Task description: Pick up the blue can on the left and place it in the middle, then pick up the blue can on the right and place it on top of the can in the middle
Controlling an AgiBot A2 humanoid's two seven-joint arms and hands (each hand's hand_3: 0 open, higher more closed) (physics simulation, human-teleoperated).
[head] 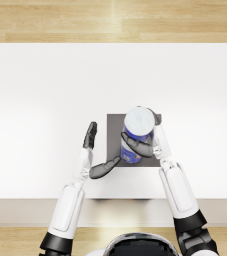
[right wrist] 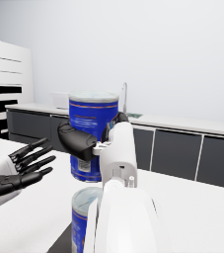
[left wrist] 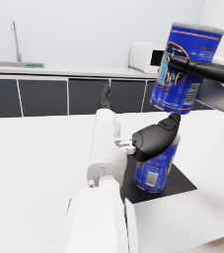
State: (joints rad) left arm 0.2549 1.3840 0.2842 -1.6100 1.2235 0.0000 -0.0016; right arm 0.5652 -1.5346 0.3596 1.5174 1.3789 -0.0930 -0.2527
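Note:
My right hand [head: 144,147] grips a blue can [head: 138,124] with a pale lid, upright and lifted above the dark square mat [head: 114,125]. In the left wrist view this held can [left wrist: 183,64] hangs clear above a second blue can [left wrist: 156,168] that stands on the mat [left wrist: 180,184]. The right wrist view shows the held can [right wrist: 92,129] over the lower can [right wrist: 85,212], with a gap between them. My left hand [head: 88,150] is empty with spread fingers, just left of the mat, its thumb [left wrist: 155,140] close beside the lower can.
The white table [head: 35,100] spreads wide on both sides of the mat, its front edge close to me. A wooden floor strip lies beyond its far edge. Dark kitchen cabinets [left wrist: 44,96] and a microwave [left wrist: 144,57] stand behind.

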